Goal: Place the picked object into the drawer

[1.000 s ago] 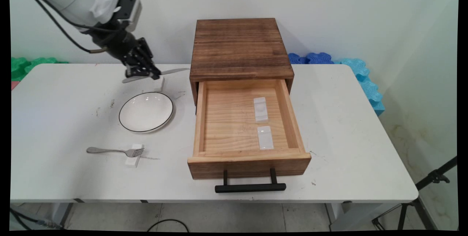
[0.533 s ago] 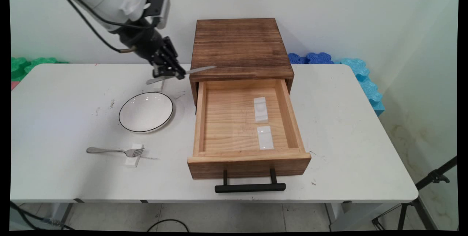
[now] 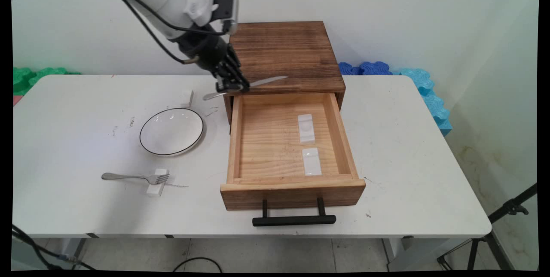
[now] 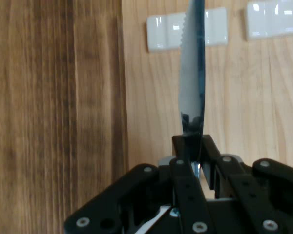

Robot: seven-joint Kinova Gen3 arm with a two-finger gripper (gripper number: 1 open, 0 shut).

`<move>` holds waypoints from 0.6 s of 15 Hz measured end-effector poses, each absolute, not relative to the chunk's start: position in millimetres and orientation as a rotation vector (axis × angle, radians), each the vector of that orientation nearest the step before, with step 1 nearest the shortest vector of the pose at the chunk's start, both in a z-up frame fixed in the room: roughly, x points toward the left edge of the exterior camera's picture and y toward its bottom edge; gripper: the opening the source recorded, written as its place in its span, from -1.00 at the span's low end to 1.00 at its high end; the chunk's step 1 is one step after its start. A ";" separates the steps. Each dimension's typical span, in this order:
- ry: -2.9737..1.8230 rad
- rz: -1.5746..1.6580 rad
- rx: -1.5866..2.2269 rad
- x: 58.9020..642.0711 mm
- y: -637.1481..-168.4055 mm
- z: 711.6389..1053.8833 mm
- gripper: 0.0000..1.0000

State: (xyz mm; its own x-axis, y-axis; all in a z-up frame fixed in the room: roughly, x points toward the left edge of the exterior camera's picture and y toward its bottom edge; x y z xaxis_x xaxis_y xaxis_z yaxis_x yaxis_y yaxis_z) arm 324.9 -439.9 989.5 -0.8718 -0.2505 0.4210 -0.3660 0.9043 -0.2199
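Pinching a knife [image 3: 247,86], the claw [image 3: 233,86]; blade serrations [image 4: 188,29] plain only from the hand.

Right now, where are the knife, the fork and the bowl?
knife [image 3: 268,81], main view, on its blade.
fork [image 3: 129,177], main view, on its handle.
bowl [image 3: 172,131], main view, on its inside.

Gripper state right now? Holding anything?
Gripper: shut on the knife, held roughly level above the open drawer's back left corner.
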 end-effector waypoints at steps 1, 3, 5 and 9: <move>-2.676 0.416 0.453 318.1 -442.0 988.4 -1.00; -2.670 0.418 0.456 302.8 -446.5 984.7 -1.00; -2.667 0.418 0.457 289.9 -450.4 980.5 -1.00; -2.666 0.414 0.455 266.4 -458.3 968.4 -1.00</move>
